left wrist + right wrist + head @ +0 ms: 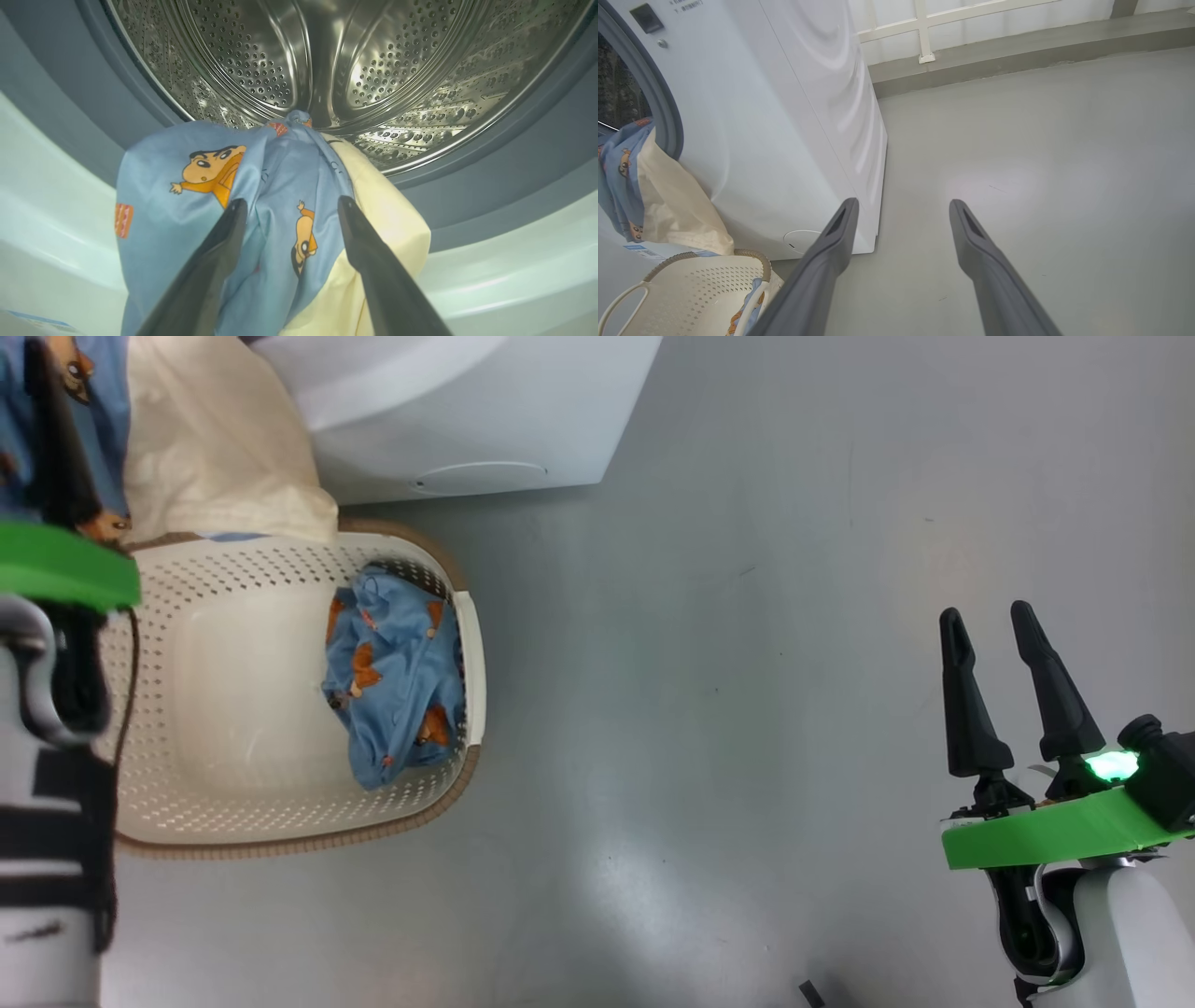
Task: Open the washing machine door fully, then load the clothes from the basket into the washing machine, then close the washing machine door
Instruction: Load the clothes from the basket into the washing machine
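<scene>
Far over on the left, the left pincer (290, 202) is up at the mouth of the washing machine (485, 420). Its two dark fingers are spread wide, with nothing clamped between them. Just past the tips a blue printed cloth (187, 210) is draped over the grey-blue gasket (537, 121). One end lies up in the steel drum (373, 60) and the rest hangs down the white front. A cream cloth (387, 219) lies against it on its 3 o'clock side. Whether the fingers touch the fabric I cannot tell.

Below the hanging clothes, at about 6 o'clock from the drum's mouth, the basket (233, 565) stands on the grey floor (794, 709), just beside the machine's front. The cream cloth's lower end comes down to the basket's rim at 12 o'clock. A second blue piece (392, 681) lies crumpled inside the basket, against its 3 o'clock wall.

The machine's round flap (481, 476) sits low on its front, at roughly 1 o'clock from the basket.

Far to the right, at 3 o'clock in the head view and well apart from the basket, the right pincer (987, 611) hangs over the floor. Its fingers are parted and it grips nothing.
</scene>
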`<state>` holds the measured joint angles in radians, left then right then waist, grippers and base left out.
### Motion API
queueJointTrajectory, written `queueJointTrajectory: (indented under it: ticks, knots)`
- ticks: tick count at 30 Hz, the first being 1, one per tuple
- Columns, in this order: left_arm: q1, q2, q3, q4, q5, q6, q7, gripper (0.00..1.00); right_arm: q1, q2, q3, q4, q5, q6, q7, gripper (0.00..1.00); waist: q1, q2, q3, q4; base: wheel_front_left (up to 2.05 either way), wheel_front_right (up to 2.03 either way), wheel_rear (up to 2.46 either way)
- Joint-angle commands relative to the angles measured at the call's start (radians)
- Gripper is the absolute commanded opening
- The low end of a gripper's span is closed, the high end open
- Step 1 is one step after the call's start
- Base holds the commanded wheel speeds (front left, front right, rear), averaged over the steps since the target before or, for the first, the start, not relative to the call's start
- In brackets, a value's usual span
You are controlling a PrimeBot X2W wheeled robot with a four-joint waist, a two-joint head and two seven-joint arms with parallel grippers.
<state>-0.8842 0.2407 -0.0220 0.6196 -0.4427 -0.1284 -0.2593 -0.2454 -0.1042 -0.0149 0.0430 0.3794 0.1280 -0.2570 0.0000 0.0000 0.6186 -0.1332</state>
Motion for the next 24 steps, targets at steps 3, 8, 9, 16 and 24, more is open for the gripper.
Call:
queueJointTrajectory:
  ticks: [3, 8, 9, 16, 24]
  knots:
    - [0.121, 0.024, 0.052, -0.092, 0.025, -0.002, -0.002, 1.00, 0.034, -0.019, 0.016, -0.023, -0.004, 0.003, -0.005, 1.00, 0.0000, 0.0000, -0.013, 0.011, 0.00, 0.00, 0.00]
    - [0.236, 0.009, 0.073, -0.163, 0.037, -0.002, -0.002, 1.00, 0.040, -0.027, 0.015, -0.023, -0.002, 0.003, -0.005, 1.00, 0.0000, 0.0000, -0.020, 0.017, 0.00, 0.00, 0.00]
    - [0.263, 0.006, 0.079, -0.181, 0.042, -0.002, -0.002, 1.00, 0.042, -0.028, 0.015, -0.023, -0.002, 0.003, -0.005, 1.00, 0.0000, 0.0000, -0.022, 0.019, 0.00, 0.00, 0.00]
    - [0.447, -0.024, 0.134, -0.310, 0.054, -0.002, -0.002, 1.00, 0.054, -0.040, 0.013, -0.027, -0.002, 0.003, -0.005, 1.00, 0.0000, 0.0000, -0.027, 0.026, 0.00, 0.00, 0.00]
    - [0.572, -0.047, 0.173, -0.417, 0.068, -0.002, -0.002, 1.00, 0.052, -0.042, 0.019, -0.026, -0.001, 0.003, -0.005, 1.00, 0.0000, 0.0000, -0.030, 0.018, 0.00, 0.00, 0.00]
